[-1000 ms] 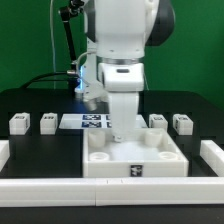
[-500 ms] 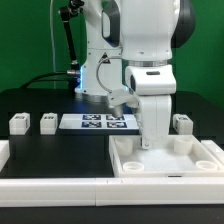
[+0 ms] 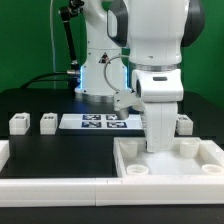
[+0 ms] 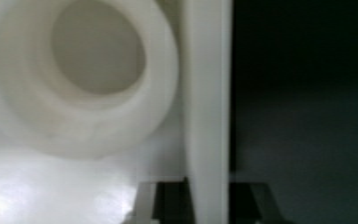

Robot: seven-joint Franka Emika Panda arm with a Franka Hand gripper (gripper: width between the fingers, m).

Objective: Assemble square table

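The white square table top (image 3: 172, 168), a tray with a raised rim and round sockets, lies at the front of the exterior view's right. My gripper (image 3: 157, 142) reaches straight down and is shut on its far rim. In the wrist view the rim (image 4: 206, 90) runs as a white strip between my two dark fingers (image 4: 163, 203), next to a round socket (image 4: 91, 70). Two short white legs (image 3: 18, 123) (image 3: 48, 122) stand at the exterior view's left. A third leg (image 3: 183, 122) stands at its right, behind the top. The fourth leg is hidden.
The marker board (image 3: 98, 122) lies flat behind the table top, left of my arm. A long white bar fence (image 3: 55, 190) runs along the front edge, with a short end piece (image 3: 3, 152) at the left. The robot base stands at the back.
My gripper has slid the table top to the exterior view's right, from the middle to the right side. The legs and marker board have not moved.
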